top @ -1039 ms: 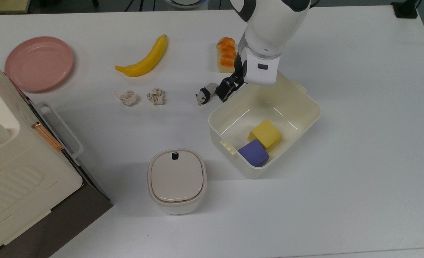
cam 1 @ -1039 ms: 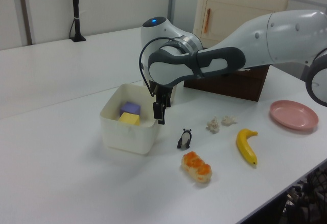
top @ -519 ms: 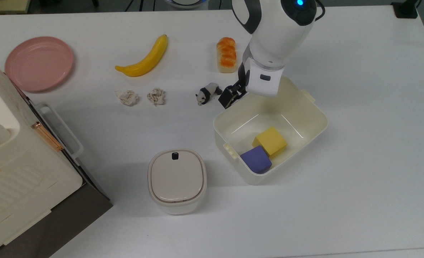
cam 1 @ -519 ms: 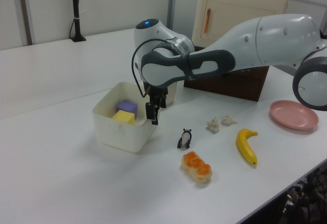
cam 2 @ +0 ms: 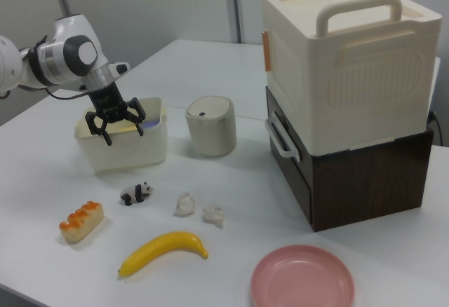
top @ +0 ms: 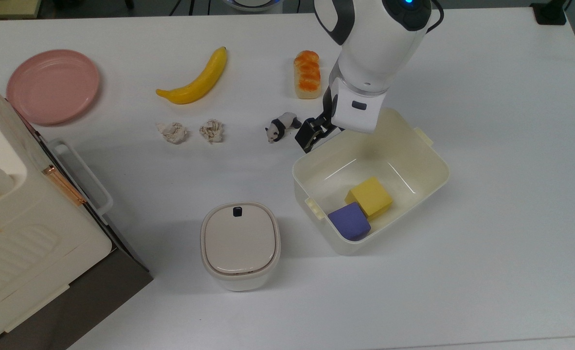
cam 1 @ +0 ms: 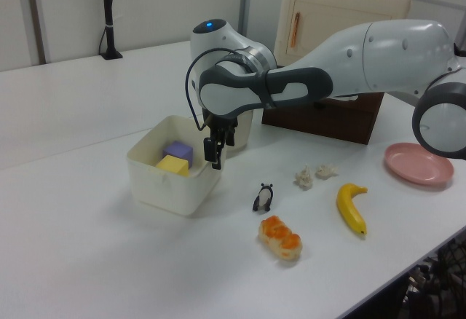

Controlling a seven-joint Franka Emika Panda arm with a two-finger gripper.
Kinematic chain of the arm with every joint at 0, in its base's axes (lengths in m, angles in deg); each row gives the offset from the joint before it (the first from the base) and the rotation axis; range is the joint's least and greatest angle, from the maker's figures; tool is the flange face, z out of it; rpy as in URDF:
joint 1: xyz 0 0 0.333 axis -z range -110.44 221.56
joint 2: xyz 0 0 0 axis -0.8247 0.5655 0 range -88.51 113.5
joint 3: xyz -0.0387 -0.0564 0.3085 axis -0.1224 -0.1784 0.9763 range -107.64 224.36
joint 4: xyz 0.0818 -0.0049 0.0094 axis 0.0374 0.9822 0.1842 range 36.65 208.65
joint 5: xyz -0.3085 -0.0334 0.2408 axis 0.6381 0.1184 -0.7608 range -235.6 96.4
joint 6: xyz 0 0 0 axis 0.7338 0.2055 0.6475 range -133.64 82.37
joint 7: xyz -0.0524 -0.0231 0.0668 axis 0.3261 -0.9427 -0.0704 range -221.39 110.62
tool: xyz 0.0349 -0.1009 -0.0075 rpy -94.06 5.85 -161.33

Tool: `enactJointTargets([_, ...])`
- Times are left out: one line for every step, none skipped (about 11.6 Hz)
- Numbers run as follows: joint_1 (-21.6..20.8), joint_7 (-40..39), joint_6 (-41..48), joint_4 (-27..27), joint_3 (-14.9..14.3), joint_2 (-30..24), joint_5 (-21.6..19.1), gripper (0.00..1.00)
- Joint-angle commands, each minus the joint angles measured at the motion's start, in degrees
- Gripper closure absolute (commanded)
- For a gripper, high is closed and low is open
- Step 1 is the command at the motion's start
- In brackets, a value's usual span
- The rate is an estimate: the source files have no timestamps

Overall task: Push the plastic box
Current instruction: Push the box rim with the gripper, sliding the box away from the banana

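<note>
Gripper point(cam 2: 116, 126), fingers spread wide and empty, sits against the plastic box point(top: 433, 167) rim. Keep it low and push steadily so the box slides without tipping.

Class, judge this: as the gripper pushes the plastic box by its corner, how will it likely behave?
The plastic box looks rigid with a flat base, so it probably slides on the smooth table rather than tipping. Pushed by the gripper near a corner, it may swivel. Two blocks inside suggest it stays light.
</note>
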Motion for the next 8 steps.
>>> enactJointTargets([-1.5, 1.3, -2.9, -2.0, -0.9, 1.1, 0.5, 0.00])
enactJointTargets([-1.5, 1.2, -3.8, -2.0, -0.9, 1.1, 0.5, 0.00])
enactJointTargets([-1.6, 1.3, -3.9, -2.0, -0.8, 1.1, 0.5, 0.00])
enactJointTargets([-1.9, 1.3, -4.0, -2.1, -0.8, 1.1, 0.5, 0.00])
enactJointTargets([-2.0, 1.3, -4.1, -2.0, -0.8, 1.1, 0.5, 0.00])
enactJointTargets([-2.0, 1.3, -4.0, -2.0, -0.8, 1.0, 0.5, 0.00])
enactJointTargets([-1.6, 1.1, -3.9, -1.8, -0.7, 0.0, 0.4, 0.00])
enactJointTargets([-1.1, 1.0, -3.2, -0.4, -0.5, -3.5, 0.4, 0.00])
